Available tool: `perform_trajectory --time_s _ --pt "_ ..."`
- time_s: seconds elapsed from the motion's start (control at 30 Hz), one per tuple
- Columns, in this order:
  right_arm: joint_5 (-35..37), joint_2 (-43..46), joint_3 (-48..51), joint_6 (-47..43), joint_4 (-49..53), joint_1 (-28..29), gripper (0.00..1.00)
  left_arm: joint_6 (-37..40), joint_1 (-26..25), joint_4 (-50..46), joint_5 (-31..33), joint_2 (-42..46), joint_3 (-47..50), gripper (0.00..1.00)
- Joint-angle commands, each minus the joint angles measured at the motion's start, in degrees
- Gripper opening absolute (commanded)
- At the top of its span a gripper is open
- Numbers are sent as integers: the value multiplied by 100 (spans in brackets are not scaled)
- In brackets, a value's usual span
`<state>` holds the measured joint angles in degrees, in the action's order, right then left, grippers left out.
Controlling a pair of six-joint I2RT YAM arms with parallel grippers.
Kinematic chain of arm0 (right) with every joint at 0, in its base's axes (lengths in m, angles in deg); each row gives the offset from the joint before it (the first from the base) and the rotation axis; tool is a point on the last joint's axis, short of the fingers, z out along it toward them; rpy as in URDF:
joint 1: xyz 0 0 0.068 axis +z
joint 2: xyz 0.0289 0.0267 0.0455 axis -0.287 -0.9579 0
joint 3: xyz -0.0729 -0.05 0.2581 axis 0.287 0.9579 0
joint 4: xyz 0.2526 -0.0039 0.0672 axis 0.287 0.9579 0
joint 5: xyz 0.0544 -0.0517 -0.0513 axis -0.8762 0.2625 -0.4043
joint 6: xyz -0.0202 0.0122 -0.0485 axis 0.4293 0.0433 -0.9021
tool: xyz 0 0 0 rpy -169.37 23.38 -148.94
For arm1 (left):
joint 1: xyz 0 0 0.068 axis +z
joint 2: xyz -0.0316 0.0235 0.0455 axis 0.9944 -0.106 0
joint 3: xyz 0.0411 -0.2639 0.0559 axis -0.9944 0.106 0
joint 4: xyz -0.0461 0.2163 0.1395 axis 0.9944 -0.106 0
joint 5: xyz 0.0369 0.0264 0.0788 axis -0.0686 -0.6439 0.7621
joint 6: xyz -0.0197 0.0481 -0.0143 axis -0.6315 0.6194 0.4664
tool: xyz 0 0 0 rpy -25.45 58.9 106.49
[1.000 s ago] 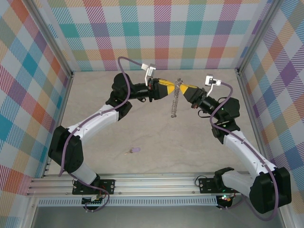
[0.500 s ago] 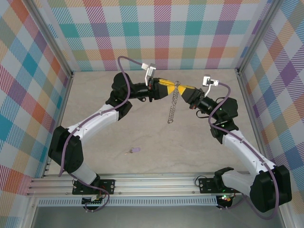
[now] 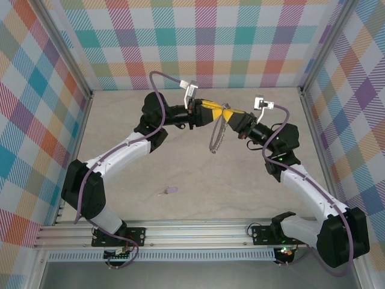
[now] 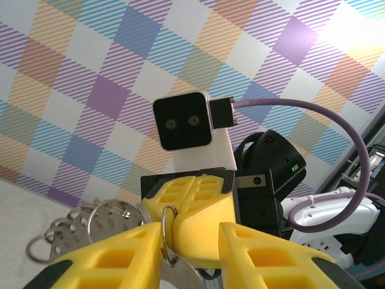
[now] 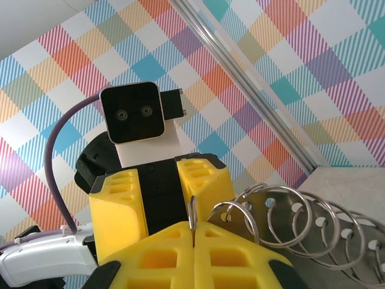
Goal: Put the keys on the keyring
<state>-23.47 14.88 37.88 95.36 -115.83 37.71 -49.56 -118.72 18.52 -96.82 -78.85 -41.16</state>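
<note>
keyring (image 3: 217, 135) in the closed right end effector (image 5: 194, 233), left end effector (image 4: 190, 239) partly open around its rim

keyring (image 3: 218, 133): dangling between both jaws | key (image 3: 171, 191): table (image 3: 240, 174), well apart

Lilac key (image 3: 170, 191), silvery keyring (image 3: 218, 135), multicoloured plaid walls (image 3: 240, 42), beige tabletop (image 3: 240, 180).

1. Checked walls (image 3: 240, 36) in pastel colours enclose three sides.
2. The tabletop (image 3: 240, 180) is pale beige with a stone-like mottle.
3. Aluminium rails (image 3: 192, 232) run along the near edge.
4. Lighting is bright and even.
</note>
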Motion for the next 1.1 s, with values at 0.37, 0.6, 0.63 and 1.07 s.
perform_trajectory --time_s 0.37,0.6,0.63,1.07 --pt "-62 23 -131 -113 -247 102 0 177 -123 77 -91 -60 -279 19" --pt "-25 31 -140 -155 -183 111 0 263 -123 -20 -140 -44 -283 0" --pt "-19 27 -140 -165 -177 112 0 303 -119 -70 -149 -22 -286 0" --pt "989 1402 -193 -1646 3654 72 86 2503 -132 -2565 417 376 -849 0"
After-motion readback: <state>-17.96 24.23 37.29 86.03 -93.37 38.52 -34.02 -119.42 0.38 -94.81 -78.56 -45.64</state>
